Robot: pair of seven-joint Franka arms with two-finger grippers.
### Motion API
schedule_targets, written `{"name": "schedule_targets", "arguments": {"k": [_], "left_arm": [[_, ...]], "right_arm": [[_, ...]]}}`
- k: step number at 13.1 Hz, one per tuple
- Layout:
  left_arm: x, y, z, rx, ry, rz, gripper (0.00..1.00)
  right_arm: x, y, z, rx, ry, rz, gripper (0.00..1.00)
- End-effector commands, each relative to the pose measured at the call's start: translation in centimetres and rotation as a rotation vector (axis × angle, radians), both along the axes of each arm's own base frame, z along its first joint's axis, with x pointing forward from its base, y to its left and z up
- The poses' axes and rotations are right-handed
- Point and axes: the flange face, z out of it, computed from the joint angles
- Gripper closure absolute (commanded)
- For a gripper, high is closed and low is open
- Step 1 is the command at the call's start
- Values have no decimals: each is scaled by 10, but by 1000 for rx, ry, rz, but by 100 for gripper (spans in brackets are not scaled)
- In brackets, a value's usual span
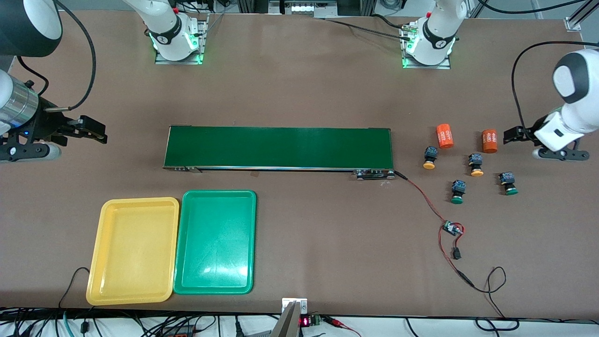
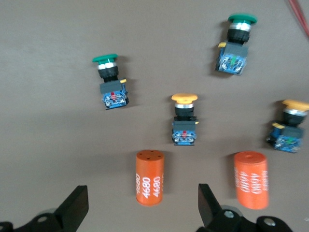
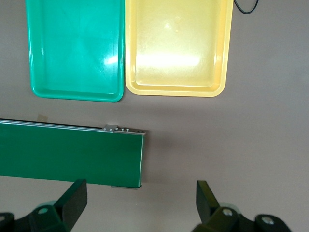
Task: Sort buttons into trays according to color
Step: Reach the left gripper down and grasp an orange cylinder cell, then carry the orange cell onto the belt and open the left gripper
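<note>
Four buttons lie on the table toward the left arm's end. Two have yellow-orange caps and two have green caps. The left wrist view shows the green ones and the yellow-orange ones. My left gripper hangs open and empty over the table beside them. The yellow tray and the green tray lie side by side, both empty. My right gripper is open and empty, over the table at the right arm's end.
Two orange cylinders with white print lie beside the buttons, farther from the front camera. A long dark-green conveyor belt spans the middle. A small circuit board with red and black wires trails from the belt's end.
</note>
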Motion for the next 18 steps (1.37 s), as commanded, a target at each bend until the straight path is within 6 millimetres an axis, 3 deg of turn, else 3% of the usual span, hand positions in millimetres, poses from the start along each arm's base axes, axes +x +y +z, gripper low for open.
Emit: {"name": "schedule_targets", "arguments": {"k": [1,6,9,11,12,15,18], "left_arm": [[-27,7,-24,12,-18,-59,0],[-50,22,-101,-31,37,-33,1],[-52,20,-121,-40,33,-72,3],[-55,30,-138,-42,8,-96,5],[-57,33,-141,-46,14,-96,11],[-60,30,-142,-61,51,-100,50],[-56,23,-115,-68,92,-114,68]], "right_arm": [[0,5,2,-7,-9,8,0],[1,16,1,-7,-8,28,0],[2,13,-2,-6,-3,26,0],[2,15,-4,-6,0,35,0],[2,14,-5,-5,2,32,0],[4,16,-12,-6,14,35,0],[5,15,-13,-5,19,34,0]]}}
